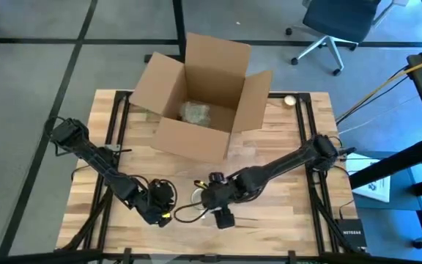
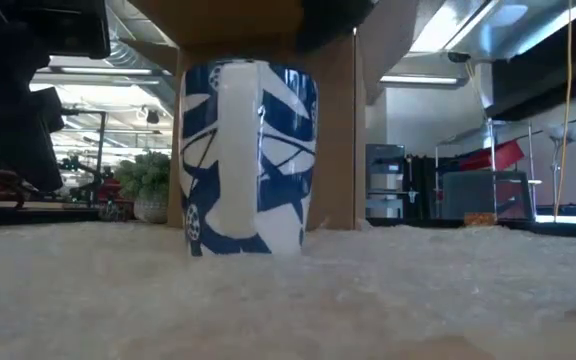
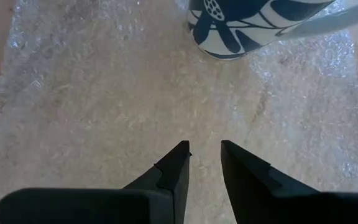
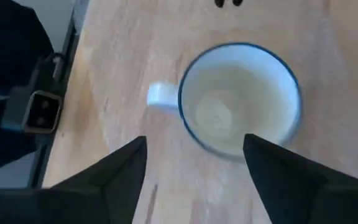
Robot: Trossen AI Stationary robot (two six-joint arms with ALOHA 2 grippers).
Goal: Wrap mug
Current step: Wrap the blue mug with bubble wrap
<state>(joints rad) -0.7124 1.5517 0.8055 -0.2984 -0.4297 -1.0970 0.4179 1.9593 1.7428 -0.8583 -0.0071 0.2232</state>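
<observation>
A: Right claw (image 4: 194,158) above the mug (image 4: 238,96), fingers spread wide, gripping nothing. Left claw (image 3: 204,155) low over the wrap (image 3: 104,93), fingers narrow, a slim gap between them, also gripping nothing.

B: And the mug's place?

A: Upright on the wrap, at the near middle of the worktop (image 1: 284,220), between the two claws. Blue and white, handle (image 4: 160,96) jutting from the side, hollow bare inside.

B: Risks from here?

A: Probably a tip-over. Right fingers straddling the rim; a descent slightly off centre likely to catch the rim or the handle and knock the mug flat. Also a likely slip on the left: thin, limp wrap, hard to pinch from flat; a tug on the sheet under the mug apt to drag or topple it. Possibly a collision too, with both claws crowding one small spot.

B: Count?

A: One mug. One sheet of wrap. One open box (image 1: 200,99) at the far side, with one crumpled bundle (image 1: 195,112) inside. Two arms, two claws. One small round thing (image 1: 290,101) by the far right edge, too small to name.
</observation>
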